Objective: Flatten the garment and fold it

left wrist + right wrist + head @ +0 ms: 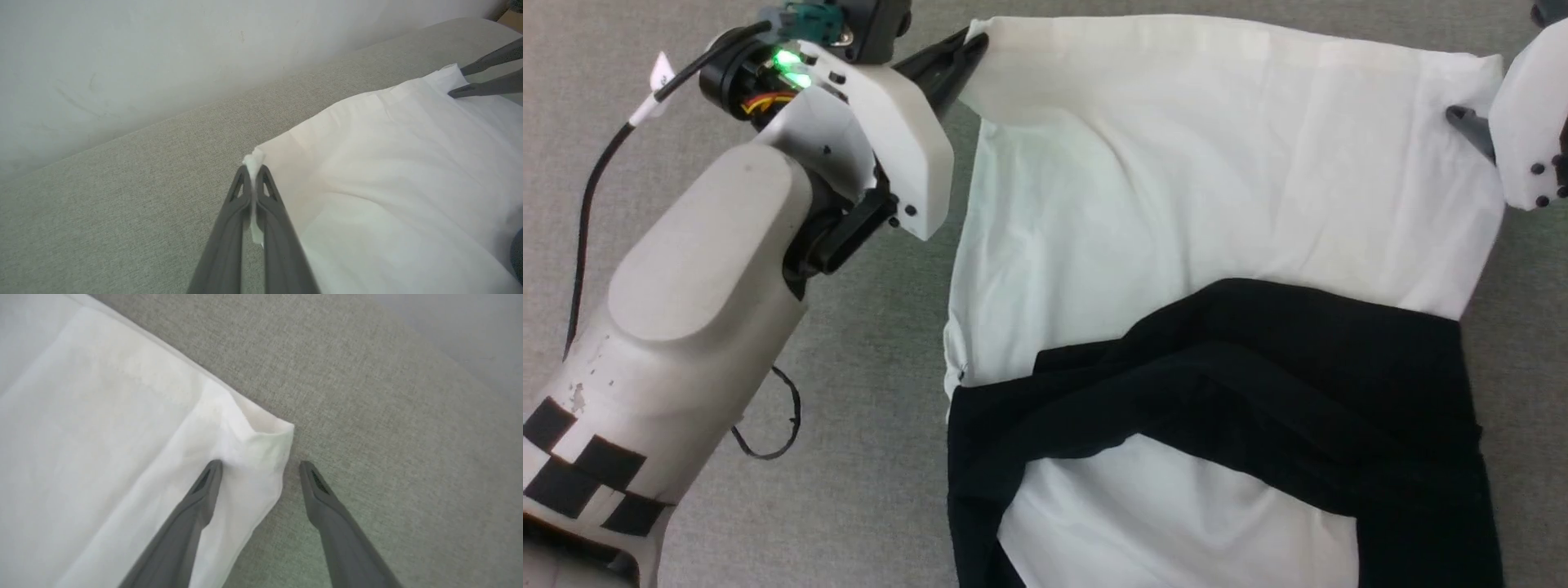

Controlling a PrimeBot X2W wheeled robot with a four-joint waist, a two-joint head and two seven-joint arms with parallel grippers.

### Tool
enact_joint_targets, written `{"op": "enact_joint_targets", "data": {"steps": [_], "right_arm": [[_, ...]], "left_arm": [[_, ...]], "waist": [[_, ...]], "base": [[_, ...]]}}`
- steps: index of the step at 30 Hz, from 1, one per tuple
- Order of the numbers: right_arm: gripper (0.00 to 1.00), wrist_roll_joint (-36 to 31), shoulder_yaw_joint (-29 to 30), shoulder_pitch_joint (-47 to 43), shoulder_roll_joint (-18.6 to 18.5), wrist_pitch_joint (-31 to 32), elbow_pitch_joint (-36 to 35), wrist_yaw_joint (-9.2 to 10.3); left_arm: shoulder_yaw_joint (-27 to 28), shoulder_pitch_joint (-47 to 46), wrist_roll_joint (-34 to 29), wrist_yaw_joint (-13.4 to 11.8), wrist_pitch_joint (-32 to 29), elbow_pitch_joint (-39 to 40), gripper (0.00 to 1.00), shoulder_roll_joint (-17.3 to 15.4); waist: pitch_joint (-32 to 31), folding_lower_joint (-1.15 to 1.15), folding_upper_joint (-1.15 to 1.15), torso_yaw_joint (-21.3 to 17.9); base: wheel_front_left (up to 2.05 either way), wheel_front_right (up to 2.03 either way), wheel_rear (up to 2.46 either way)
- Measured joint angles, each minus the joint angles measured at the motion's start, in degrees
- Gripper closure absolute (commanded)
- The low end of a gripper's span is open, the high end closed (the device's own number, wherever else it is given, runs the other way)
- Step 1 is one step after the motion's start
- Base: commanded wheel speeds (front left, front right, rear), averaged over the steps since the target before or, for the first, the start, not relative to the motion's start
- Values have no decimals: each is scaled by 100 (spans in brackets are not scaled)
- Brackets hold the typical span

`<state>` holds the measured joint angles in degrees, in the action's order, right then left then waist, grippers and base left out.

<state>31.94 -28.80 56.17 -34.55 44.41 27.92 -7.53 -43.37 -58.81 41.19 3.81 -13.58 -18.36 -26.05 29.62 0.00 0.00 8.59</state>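
The garment [1176, 188] lies spread on a grey fabric surface, its white body toward the far side and its black sleeves [1258, 384] folded across the near half. My left gripper [970, 47] is shut on the garment's far left corner [254, 161], pinching a tuft of white cloth between its fingertips. My right gripper [259, 469] stands open at the far right corner [265, 437]: one finger rests on the white cloth, the other on the grey surface beside the edge. The right gripper's fingers [482, 77] also appear in the left wrist view.
A pale wall [163, 53] rises behind the grey surface [874, 367]. A thin black cable [768, 441] loops on the surface beside my left forearm [686, 327]. Grey surface stretches left of the garment.
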Motion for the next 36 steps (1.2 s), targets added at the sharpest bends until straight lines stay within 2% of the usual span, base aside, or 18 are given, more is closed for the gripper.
{"op": "enact_joint_targets", "data": {"steps": [4, 5, 6, 9, 13, 22, 28, 36], "right_arm": [[0, 166, -349, 231, -153, -114, 126, 0], [55, 203, -438, 274, -200, -169, 134, 0], [100, 248, -519, 307, -240, -221, 143, 0], [100, 375, -734, 373, -300, -458, 194, -7], [100, 275, -987, 446, -267, -1168, 428, -14], [100, -29, -1089, 1067, -158, -2722, 1011, -14], [100, -468, -1028, 1631, -5, -3804, 1497, -14], [100, -457, -1096, 1543, 227, -4880, 1898, -11]], "left_arm": [[-12, -2, 0, 0, 11, -18, 100, 30], [-12, -2, 0, 1, 34, -41, 100, 30], [-11, -3, 0, 1, 55, -69, 100, 29], [1, -3, 7, 2, 113, -192, 100, 30], [73, -7, 34, 3, 271, -442, 100, 24], [396, -503, 54, 3, 889, -1137, 100, 66], [549, -1043, -138, -40, 1529, -1524, 100, 191], [417, -923, -208, -24, 1903, -1791, 100, 298]], "waist": [[128, -1, 0, 119], [153, -1, 0, 136], [172, -1, 0, 147], [173, -1, 0, 139], [90, 0, 0, 59], [-40, 0, 0, -254], [27, 1, 0, -386], [-233, 0, 0, -422]], "base": [[0, 0, 0], [0, 0, 0], [0, 0, 0], [0, 0, 0], [0, 0, 0], [0, 0, 0], [0, 0, 0], [0, 0, 0]]}}
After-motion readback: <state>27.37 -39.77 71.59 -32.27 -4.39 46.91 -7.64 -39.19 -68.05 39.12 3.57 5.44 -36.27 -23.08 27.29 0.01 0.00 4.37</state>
